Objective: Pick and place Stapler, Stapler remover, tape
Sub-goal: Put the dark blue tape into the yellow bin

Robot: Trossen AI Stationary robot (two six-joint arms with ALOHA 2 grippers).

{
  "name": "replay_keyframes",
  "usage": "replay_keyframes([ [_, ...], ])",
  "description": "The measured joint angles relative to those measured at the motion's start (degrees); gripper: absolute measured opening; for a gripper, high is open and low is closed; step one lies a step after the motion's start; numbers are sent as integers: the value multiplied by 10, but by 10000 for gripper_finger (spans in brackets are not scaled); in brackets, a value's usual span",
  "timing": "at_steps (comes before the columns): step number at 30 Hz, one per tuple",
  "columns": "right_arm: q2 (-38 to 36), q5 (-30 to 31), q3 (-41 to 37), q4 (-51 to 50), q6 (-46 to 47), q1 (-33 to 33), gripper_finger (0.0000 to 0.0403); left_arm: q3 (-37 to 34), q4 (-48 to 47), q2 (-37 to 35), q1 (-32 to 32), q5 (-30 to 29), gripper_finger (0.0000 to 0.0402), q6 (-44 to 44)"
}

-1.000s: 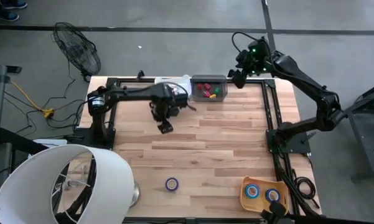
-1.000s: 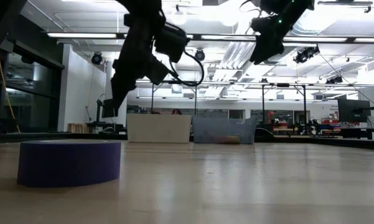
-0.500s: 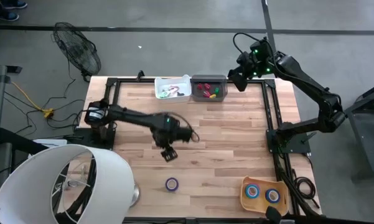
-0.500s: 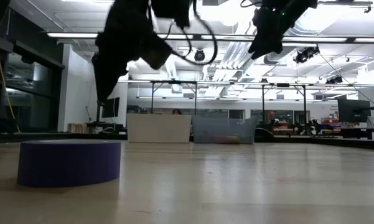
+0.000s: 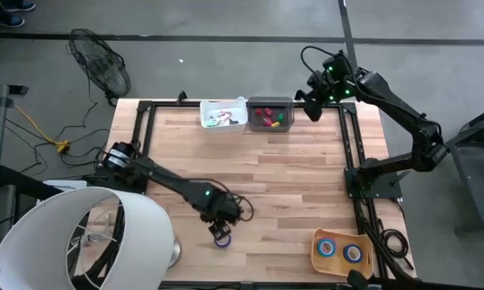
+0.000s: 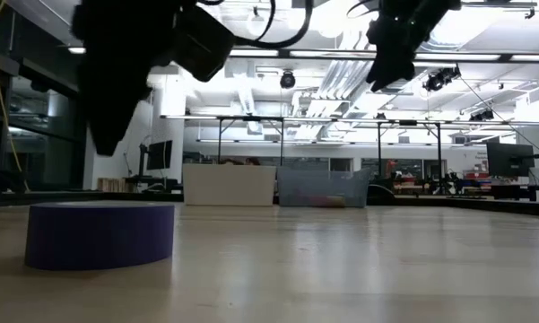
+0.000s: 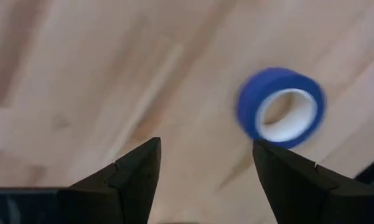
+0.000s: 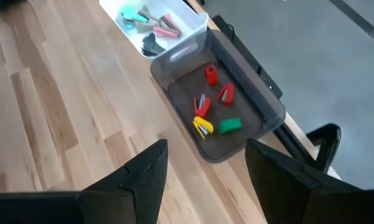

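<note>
We've got the left gripper (image 5: 220, 231) hanging right over the blue tape roll (image 5: 221, 239) near the front edge of the table (image 5: 290, 185), fingers (image 7: 137, 174) spread apart with nothing between them, roll lying flat and free. The right gripper (image 5: 312, 105) sits up by the far edge, just beside the grey bin (image 5: 270, 115), jaws apart and empty too. That bin holds small red, yellow and green staplers (image 8: 213, 109); the white bin (image 5: 224, 114) touching it has the staple removers (image 8: 150, 23). 2 more tape rolls (image 5: 340, 250) sit in the orange tray (image 5: 318, 238) at the front right corner.
</note>
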Motion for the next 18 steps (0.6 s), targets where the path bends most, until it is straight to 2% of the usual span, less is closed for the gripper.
replay_keyframes([
  [7,0,2,0,-7,15,0,207,-50,111,0,-26,-1,250,-33],
  [18,0,3,0,-22,17,0,207,-93,173,1,-27,-5,250,-38],
])
